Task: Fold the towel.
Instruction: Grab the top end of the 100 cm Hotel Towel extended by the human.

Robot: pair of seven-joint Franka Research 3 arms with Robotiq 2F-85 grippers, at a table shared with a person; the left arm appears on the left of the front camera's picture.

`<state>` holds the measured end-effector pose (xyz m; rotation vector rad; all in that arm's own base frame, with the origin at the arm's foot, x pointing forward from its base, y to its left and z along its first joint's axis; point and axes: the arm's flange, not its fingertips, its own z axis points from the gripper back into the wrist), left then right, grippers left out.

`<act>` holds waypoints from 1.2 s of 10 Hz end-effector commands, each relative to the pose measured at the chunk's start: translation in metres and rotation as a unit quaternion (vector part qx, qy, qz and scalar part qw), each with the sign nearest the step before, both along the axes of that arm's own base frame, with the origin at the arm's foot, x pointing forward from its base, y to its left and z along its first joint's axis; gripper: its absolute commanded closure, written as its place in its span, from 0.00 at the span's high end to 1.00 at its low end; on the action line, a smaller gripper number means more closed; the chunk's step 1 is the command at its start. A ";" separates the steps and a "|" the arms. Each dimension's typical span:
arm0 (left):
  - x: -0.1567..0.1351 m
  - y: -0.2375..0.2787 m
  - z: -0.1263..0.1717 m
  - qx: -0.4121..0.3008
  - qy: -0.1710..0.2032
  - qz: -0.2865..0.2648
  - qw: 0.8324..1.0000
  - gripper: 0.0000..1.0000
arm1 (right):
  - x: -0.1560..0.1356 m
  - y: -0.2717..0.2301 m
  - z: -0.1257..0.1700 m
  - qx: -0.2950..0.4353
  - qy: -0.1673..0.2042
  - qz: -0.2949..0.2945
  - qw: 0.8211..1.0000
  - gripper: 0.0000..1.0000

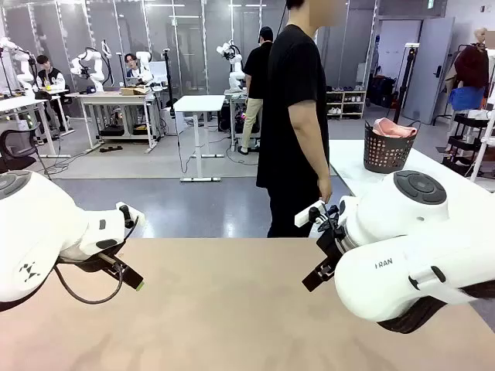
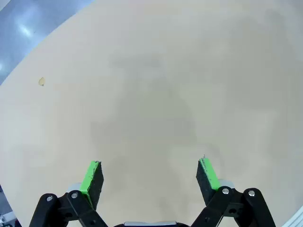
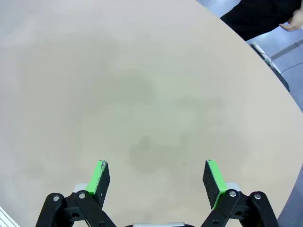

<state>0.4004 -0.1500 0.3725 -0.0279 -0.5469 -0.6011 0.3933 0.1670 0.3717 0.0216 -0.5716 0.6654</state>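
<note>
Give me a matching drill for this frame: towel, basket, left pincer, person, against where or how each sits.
Column 1
1. towel
2. basket
3. left pincer
4. person

Column 2
A. standing at the far edge of the tan table
B. open over the tan table
C. on the white side table
D. bunched inside the basket

Pairs: 1-D, 2-C, 3-B, 4-A

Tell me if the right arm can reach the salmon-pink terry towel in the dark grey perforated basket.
Probably not: the towel sits in the basket on a separate white table beyond the open right gripper.
</note>
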 end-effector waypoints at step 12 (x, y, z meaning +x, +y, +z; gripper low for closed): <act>0.007 0.022 0.046 -0.048 0.035 -0.020 0.998 1.00 | 0.009 -0.025 0.060 0.073 0.031 -0.010 0.997 1.00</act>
